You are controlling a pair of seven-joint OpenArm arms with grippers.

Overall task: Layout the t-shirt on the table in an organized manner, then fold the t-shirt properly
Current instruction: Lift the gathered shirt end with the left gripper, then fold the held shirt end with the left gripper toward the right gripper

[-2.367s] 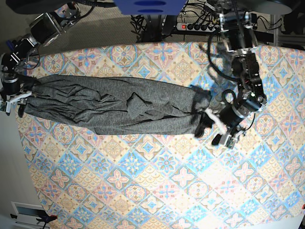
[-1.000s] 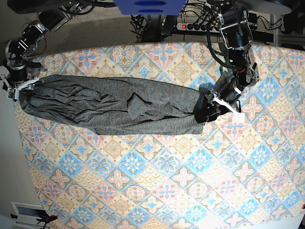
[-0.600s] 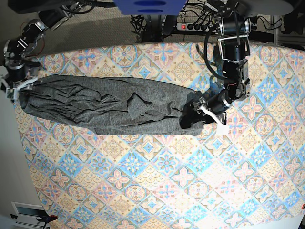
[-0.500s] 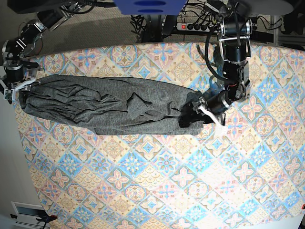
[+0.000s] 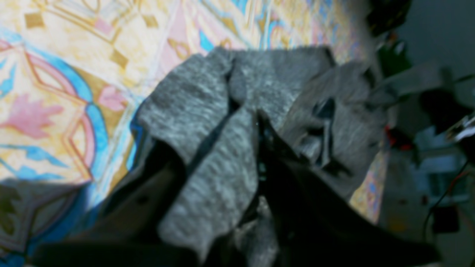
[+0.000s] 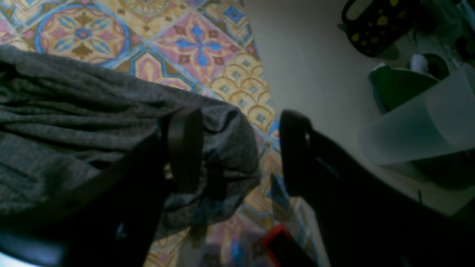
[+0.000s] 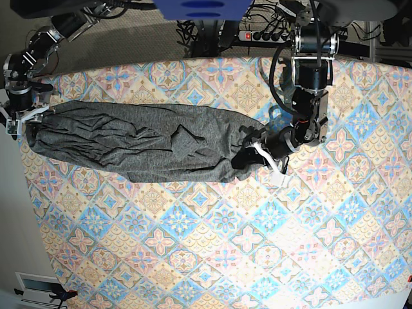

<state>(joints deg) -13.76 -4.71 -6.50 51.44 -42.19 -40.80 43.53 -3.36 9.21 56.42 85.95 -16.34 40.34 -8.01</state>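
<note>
The dark grey t-shirt point(image 7: 141, 141) lies bunched in a long wrinkled band across the far part of the table point(image 7: 225, 257). My left gripper point(image 7: 255, 154) is shut on the t-shirt's right end. In the left wrist view a fold of grey knit point(image 5: 222, 167) is pinched where the left gripper point(image 5: 256, 122) meets, above the patterned table point(image 5: 55, 74). My right gripper point(image 7: 22, 120) stands open at the shirt's left end, by the table's edge. In the right wrist view the right gripper point(image 6: 239, 148) has one finger over the t-shirt point(image 6: 74, 122) and the other beyond its end.
A power strip with cables point(image 7: 264, 35) and a blue object point(image 7: 203, 8) sit behind the table's far edge. Off the table's left edge, the right wrist view shows bare floor, a translucent white container point(image 6: 419, 122) and a small red thing point(image 6: 276, 241).
My left gripper went from open to shut on the shirt's right end and moved left, drawing that end inward. The right gripper has barely moved.
</note>
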